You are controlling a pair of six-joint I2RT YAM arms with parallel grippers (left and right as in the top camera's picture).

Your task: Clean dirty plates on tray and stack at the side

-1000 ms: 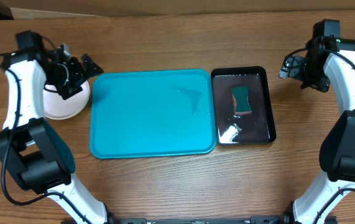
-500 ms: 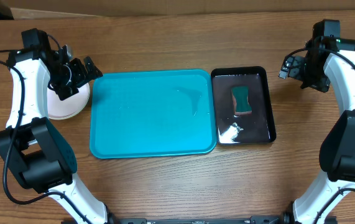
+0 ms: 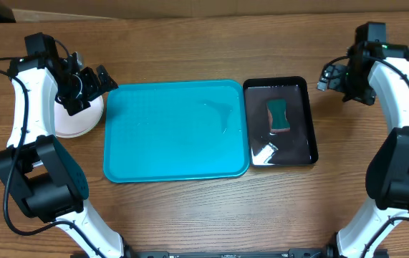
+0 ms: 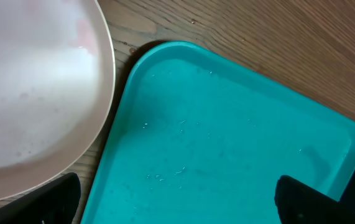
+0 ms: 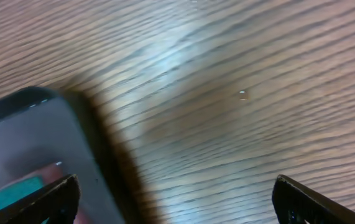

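The tray [image 3: 175, 129] carries no plates now. The one plate [image 3: 75, 123] I can see, white, lies on the table [image 3: 190, 215] at the tray's 9 o'clock, its rim just beside the tray's edge. Whether others lie under it I cannot tell.

I judge it light and stiff, thin plastic with a wet film, so likely slippery. The flat face gives me nothing to pinch. If it needs shifting, I would take the rim on the side away from the tray, one finger over and one under, and grip gently so it does not skid.

My left claw [image 3: 93, 89] hangs over the plate's edge nearest the tray, fingers spread wide with nothing between them, pointing down toward 3 o'clock. My right claw [image 3: 329, 75] is equally wide and empty, above bare table at about 2 o'clock of the black tray [image 3: 311, 122], where the sponge [image 3: 278, 115] lies.
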